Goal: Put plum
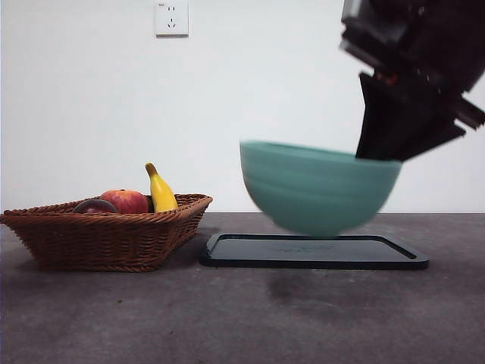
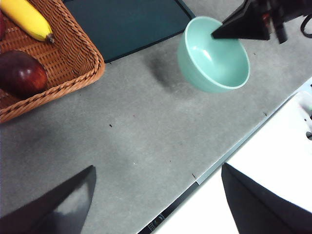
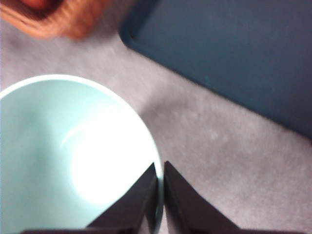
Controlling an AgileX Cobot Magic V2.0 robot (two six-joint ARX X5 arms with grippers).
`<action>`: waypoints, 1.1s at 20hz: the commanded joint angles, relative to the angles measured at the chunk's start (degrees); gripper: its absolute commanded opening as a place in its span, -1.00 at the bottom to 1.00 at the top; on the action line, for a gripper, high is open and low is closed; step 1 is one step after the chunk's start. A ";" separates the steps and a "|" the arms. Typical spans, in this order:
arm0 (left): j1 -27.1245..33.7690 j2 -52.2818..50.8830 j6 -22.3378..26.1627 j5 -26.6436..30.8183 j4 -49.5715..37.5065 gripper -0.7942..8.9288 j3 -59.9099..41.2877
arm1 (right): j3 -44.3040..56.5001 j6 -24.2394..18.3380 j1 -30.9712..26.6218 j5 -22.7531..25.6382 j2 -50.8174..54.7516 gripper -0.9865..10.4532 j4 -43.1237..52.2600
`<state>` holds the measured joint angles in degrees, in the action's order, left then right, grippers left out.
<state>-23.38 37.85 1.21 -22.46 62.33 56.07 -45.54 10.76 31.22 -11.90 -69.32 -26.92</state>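
Observation:
The dark maroon plum (image 1: 94, 206) lies in the wicker basket (image 1: 106, 236) at the left, next to a red-orange fruit (image 1: 126, 201). The plum also shows in the left wrist view (image 2: 20, 73). My right gripper (image 1: 377, 152) is shut on the rim of an empty teal bowl (image 1: 318, 189) and holds it in the air above the bare table in front of the dark tray (image 1: 318, 254). The right wrist view shows the jaws pinching the rim (image 3: 160, 171). My left gripper (image 2: 157, 170) is open and empty, above the table's front edge, away from the basket.
A yellow banana (image 1: 161, 192) leans in the basket behind the fruits. The flat dark tray lies right of the basket. A wall socket (image 1: 171, 17) is on the back wall. The white floor shows past the table edge (image 2: 273, 161).

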 commanded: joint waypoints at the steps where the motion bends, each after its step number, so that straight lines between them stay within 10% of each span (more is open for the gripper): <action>1: -0.22 0.26 0.92 -0.17 -0.66 0.00 0.52 | 0.48 0.83 0.83 0.17 -2.45 -0.81 1.92; 22: -0.22 0.26 0.92 -0.17 -0.63 0.00 0.52 | 0.61 0.13 3.54 3.15 -12.33 -0.64 3.19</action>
<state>-23.38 37.87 1.21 -22.46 62.30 56.07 -44.73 10.76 34.24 -8.93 -80.73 -23.86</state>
